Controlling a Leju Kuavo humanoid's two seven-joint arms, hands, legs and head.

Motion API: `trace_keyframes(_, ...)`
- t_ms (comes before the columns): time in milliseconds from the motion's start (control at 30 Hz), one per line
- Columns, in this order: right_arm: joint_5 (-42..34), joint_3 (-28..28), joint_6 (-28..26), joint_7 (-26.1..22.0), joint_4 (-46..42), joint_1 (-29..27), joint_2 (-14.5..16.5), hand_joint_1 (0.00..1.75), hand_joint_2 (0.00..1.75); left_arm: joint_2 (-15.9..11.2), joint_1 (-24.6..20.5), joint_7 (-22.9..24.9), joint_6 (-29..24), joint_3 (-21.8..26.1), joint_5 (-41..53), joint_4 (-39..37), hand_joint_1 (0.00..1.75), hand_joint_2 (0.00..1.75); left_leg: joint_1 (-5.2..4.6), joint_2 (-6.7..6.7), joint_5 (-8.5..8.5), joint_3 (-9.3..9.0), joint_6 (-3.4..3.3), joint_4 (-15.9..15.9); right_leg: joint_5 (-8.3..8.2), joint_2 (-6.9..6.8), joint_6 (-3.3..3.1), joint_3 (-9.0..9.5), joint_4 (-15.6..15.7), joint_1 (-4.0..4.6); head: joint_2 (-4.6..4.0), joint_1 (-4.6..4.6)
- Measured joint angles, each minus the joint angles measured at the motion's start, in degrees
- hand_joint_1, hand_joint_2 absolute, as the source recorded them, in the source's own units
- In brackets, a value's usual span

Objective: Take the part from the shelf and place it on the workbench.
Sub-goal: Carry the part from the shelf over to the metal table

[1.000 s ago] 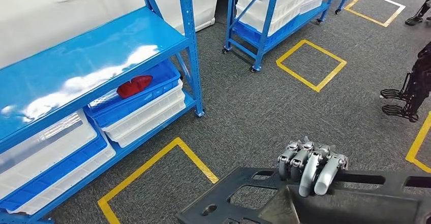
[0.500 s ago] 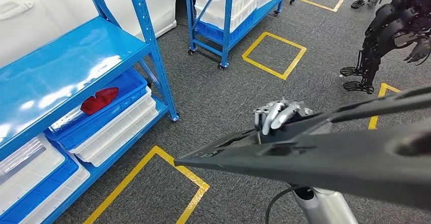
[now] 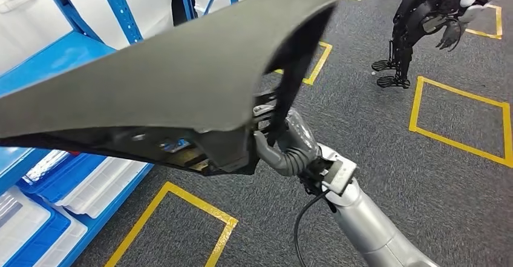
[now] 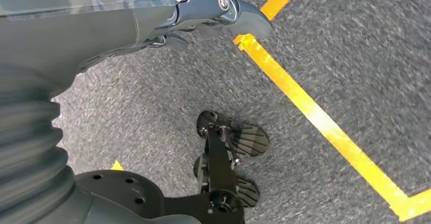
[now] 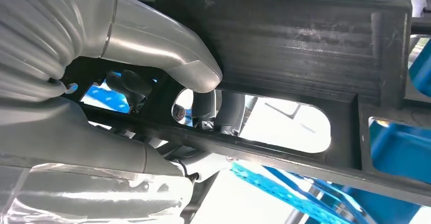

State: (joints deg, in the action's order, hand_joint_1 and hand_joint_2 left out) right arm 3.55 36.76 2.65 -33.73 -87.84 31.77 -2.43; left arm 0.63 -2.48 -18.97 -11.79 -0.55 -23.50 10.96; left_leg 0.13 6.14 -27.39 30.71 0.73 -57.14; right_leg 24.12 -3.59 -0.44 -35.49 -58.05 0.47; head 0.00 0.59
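Right hand: the right hand (image 3: 279,141) is closed on the part (image 3: 181,79); in the right wrist view its thumb (image 5: 167,56) presses one face of a rib while darker fingers (image 5: 203,107) hook through a cut-out from the other side.
Left hand: the left hand (image 4: 203,16) hangs over the carpet; the fingertips look loosely curled with nothing seen in them, but how far open it is cannot be told.
Part, position: carried high in front of the head camera, off the shelf, tilted, with its long panel reaching toward the robot's left over the blue shelf (image 3: 54,55). No workbench in view.
Part, appearance: a large, dark grey to black moulded panel, smooth and gently curved on the upper face, with ribs, frames and rounded openings (image 5: 274,122) on the underside.
Handling, judged: stiff and probably fairly light for its size, but long and unbalanced from a one-hand hold near one end, so it is likely to swing or twist. The ribbed openings give the surest purchase; the smooth outer skin looks slippery.
Risk, judged: the far end could strike the shelf uprights (image 3: 115,0) during a turn.
Surroundings: grey carpet with yellow tape squares (image 3: 460,115); another dark robot (image 3: 423,19) stands well apart.
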Motion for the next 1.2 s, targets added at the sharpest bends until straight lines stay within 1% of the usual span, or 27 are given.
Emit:
trace_keyframes(33,0.8,1.0,-0.6,0.4,0.6,0.6,0.3,1.75,1.75,0.0,-0.1,0.0,0.0,0.0,0.0,0.0,0.00,1.75,0.11,0.18,-0.22,-0.09,0.35,0.0,-0.08,0.68,-0.29,0.03,0.1,-0.11,0.00,0.01)
trace_keyframes(100,1.7,2.9,-1.6,1.3,1.5,2.1,0.8,1.75,1.75,0.1,0.0,-0.1,0.1,0.0,0.0,0.0,0.00,1.75,0.38,-1.76,-1.74,0.65,0.92,-2.1,-0.29,1.99,-0.97,0.24,0.6,-0.39,0.00,-0.07)
trace_keyframes(167,1.8,4.7,-2.4,2.0,2.4,3.7,1.5,1.75,1.75,0.2,0.1,-0.1,0.2,0.0,0.1,0.0,0.00,1.75,0.57,-4.72,-5.07,3.89,1.25,-8.8,-0.38,3.35,-1.48,0.34,0.7,-0.46,0.00,-0.26)
trace_keyframes(200,1.8,5.5,-2.8,2.3,2.9,4.2,1.8,1.75,1.75,0.2,0.2,-0.1,0.3,-0.1,0.1,0.0,0.00,1.75,0.58,-5.33,-6.61,6.06,1.35,-13.0,-0.39,4.08,-1.64,0.35,0.7,-0.39,0.00,-0.34)
trace_keyframes(233,1.7,6.2,-3.1,2.5,3.4,4.6,2.0,1.75,1.75,0.2,0.2,-0.1,0.3,-0.1,0.1,0.0,0.00,1.75,0.59,-5.57,-7.35,7.87,1.42,-16.1,-0.38,4.87,-1.67,0.39,0.7,-0.33,0.00,-0.37)
trace_keyframes(267,1.6,6.7,-3.5,2.7,3.9,4.7,2.1,1.75,1.75,0.2,0.3,-0.1,0.3,-0.1,0.1,0.0,0.00,1.75,0.59,-5.66,-6.96,8.81,1.45,-17.2,-0.36,5.65,-1.67,0.43,0.6,-0.29,0.00,-0.37)
trace_keyframes(300,1.5,7.1,-3.8,2.8,4.3,4.9,2.1,1.75,1.75,0.2,0.4,-0.1,0.3,-0.1,0.1,0.0,0.00,1.75,0.63,-5.74,-5.45,8.68,1.47,-16.1,-0.33,6.42,-1.62,0.46,0.5,-0.29,0.00,-0.37)
trace_keyframes(333,1.4,7.4,-4.3,2.8,4.8,5.3,2.1,1.75,1.75,0.2,0.4,-0.1,0.3,-0.1,0.1,0.0,0.00,1.75,0.75,-6.11,-3.16,7.54,1.49,-12.9,-0.25,7.20,-1.51,0.46,0.3,-0.35,0.00,-0.38)
trace_keyframes(400,1.1,7.9,-5.3,2.6,5.5,6.4,2.2,1.75,1.75,0.2,0.4,-0.1,0.3,-0.1,0.1,0.0,0.00,1.75,1.15,-8.22,0.35,4.44,1.44,-5.4,0.05,8.70,-1.02,0.17,-0.4,-0.39,0.00,-0.37)
trace_keyframes(433,0.9,8.1,-5.8,2.5,5.8,7.0,2.2,1.75,1.75,0.2,0.4,-0.1,0.3,-0.1,0.1,-0.1,0.00,1.75,1.26,-9.11,1.07,3.43,1.29,-3.1,0.14,9.32,-0.69,-0.08,-0.8,-0.41,0.00,-0.34)
trace_keyframes(467,0.6,8.2,-6.3,2.3,6.0,7.3,2.2,1.75,1.75,0.2,0.4,-0.2,0.3,-0.1,0.0,-0.1,0.00,1.75,1.24,-9.59,1.06,2.98,1.02,-2.1,0.15,9.89,-0.33,-0.33,-0.9,-0.47,0.00,-0.36)
trace_keyframes(533,0.1,8.2,-6.8,2.1,6.3,7.5,2.0,1.75,1.75,0.3,0.3,-0.2,0.3,-0.1,0.0,-0.1,0.00,1.75,1.08,-8.74,1.10,2.84,0.25,-1.8,-0.03,10.78,0.38,-0.63,-0.9,-0.65,0.00,-0.36)
trace_keyframes(567,-0.2,8.2,-7.0,1.9,6.5,7.5,1.9,1.75,1.75,0.3,0.2,-0.3,0.3,-0.1,0.0,-0.1,0.00,1.75,1.06,-8.14,1.26,2.72,-0.17,-1.6,0.21,10.19,0.68,-0.82,-1.2,-0.63,0.00,-0.32)
trace_keyframes(600,-0.4,8.1,-7.2,1.8,6.7,7.6,1.7,1.75,1.75,0.3,0.2,-0.3,0.3,0.0,0.0,-0.1,0.00,1.75,1.07,-7.53,1.43,2.62,-0.60,-1.3,0.89,8.98,0.94,-1.31,-2.2,-0.55,0.00,-0.13)
trace_keyframes(667,-0.9,7.9,-7.5,1.5,7.0,7.8,1.5,1.75,1.75,0.3,0.3,-0.5,0.3,0.0,0.0,-0.1,0.00,1.75,0.88,-6.27,1.57,2.50,-1.20,-1.0,3.96,5.62,1.38,-3.95,-7.9,-0.51,0.00,0.21)
trace_keyframes(733,-1.2,7.7,-7.8,1.1,7.4,7.6,1.4,1.75,1.75,0.3,0.5,-0.6,0.4,0.0,0.0,-0.1,0.00,1.75,0.61,-4.89,1.46,2.51,-1.46,-1.0,6.92,4.31,1.70,-7.60,-15.2,-0.76,0.00,0.31)
trace_keyframes(767,-1.3,7.7,-7.9,1.0,7.6,7.5,1.3,1.75,1.75,0.2,0.5,-0.6,0.4,0.0,0.0,-0.1,0.00,1.75,0.52,-4.18,1.38,2.49,-1.52,-1.0,7.10,4.15,1.76,-8.40,-16.8,-0.86,0.00,0.32)
trace_keyframes(800,-1.3,7.5,-8.0,0.9,7.8,7.3,1.2,1.75,1.75,0.2,0.6,-0.6,0.5,0.0,0.0,-0.1,0.00,1.75,0.46,-3.48,1.29,2.43,-1.51,-1.0,6.27,3.97,1.73,-8.10,-16.2,-0.89,0.00,0.32)
trace_keyframes(833,-1.3,7.4,-8.1,0.8,7.9,7.1,1.1,1.75,1.75,0.2,0.5,-0.6,0.6,0.0,0.0,-0.1,0.00,1.75,0.40,-2.86,1.19,2.31,-1.46,-1.0,4.59,3.55,1.60,-6.56,-13.2,-0.85,0.00,0.33)
trace_keyframes(900,-1.3,6.9,-8.1,0.6,8.0,7.0,1.1,1.75,1.75,0.2,0.5,-0.6,0.6,0.0,0.0,-0.1,0.00,1.75,0.18,-1.76,0.88,1.95,-1.15,-1.0,1.51,0.93,0.90,-2.20,-5.0,-0.31,0.01,0.31)
trace_keyframes(933,-1.3,6.6,-8.1,0.5,8.0,7.0,1.0,1.75,1.75,0.2,0.5,-0.5,0.6,0.0,-0.1,-0.1,0.00,1.75,0.05,-1.26,0.72,1.80,-0.91,-1.0,0.80,-0.17,0.47,-0.76,-2.2,0.03,0.01,0.28)
trace_keyframes(967,-1.3,6.3,-8.1,0.4,8.0,7.0,1.0,1.75,1.75,0.2,0.5,-0.4,0.5,0.0,-0.2,-0.1,0.00,1.75,-0.06,-0.75,0.55,1.65,-0.65,-1.0,0.65,-0.85,0.08,-0.07,-0.7,0.34,0.00,0.25)
trace_keyframes(1000,-1.3,6.0,-8.1,0.4,8.0,6.9,1.0,1.75,1.75,0.2,0.5,-0.3,0.4,0.0,-0.3,-0.1,0.00,1.75,-0.13,-0.21,0.42,1.51,-0.38,-0.9,0.78,-0.62,-0.21,-0.06,-0.5,0.54,0.00,0.21)
trace_keyframes(1033,-1.3,5.7,-8.1,0.4,7.9,6.9,0.9,1.75,1.75,0.2,0.4,-0.2,0.2,0.0,-0.4,-0.1,0.00,1.75,-0.13,0.40,0.29,1.29,-0.11,-0.8,0.70,0.20,-0.44,-0.02,-0.3,0.49,0.00,0.19)
trace_keyframes(1067,-1.2,5.3,-8.1,0.3,7.9,6.7,0.8,1.75,1.75,0.2,0.4,-0.1,0.0,0.0,-0.6,-0.1,0.00,1.75,-0.04,0.36,-0.02,1.14,0.17,-1.0,0.56,0.89,-0.66,0.20,0.0,0.34,0.01,0.18)
trace_keyframes(1133,-1.3,4.4,-8.0,0.2,7.8,6.5,0.6,1.75,1.75,0.2,0.5,0.0,-0.2,0.0,-0.7,-0.1,0.00,1.75,0.19,-1.88,-2.06,2.25,0.62,-4.1,0.23,2.25,-1.22,0.72,0.7,-0.08,0.00,0.11)
trace_keyframes(1200,-1.5,3.7,-7.8,0.0,7.7,6.1,0.5,1.75,1.75,0.1,0.8,0.0,-0.3,0.1,-0.9,-0.1,0.00,1.75,0.42,-4.84,-5.66,5.88,0.94,-11.6,0.15,3.63,-1.53,0.91,0.8,-0.26,0.00,-0.08)
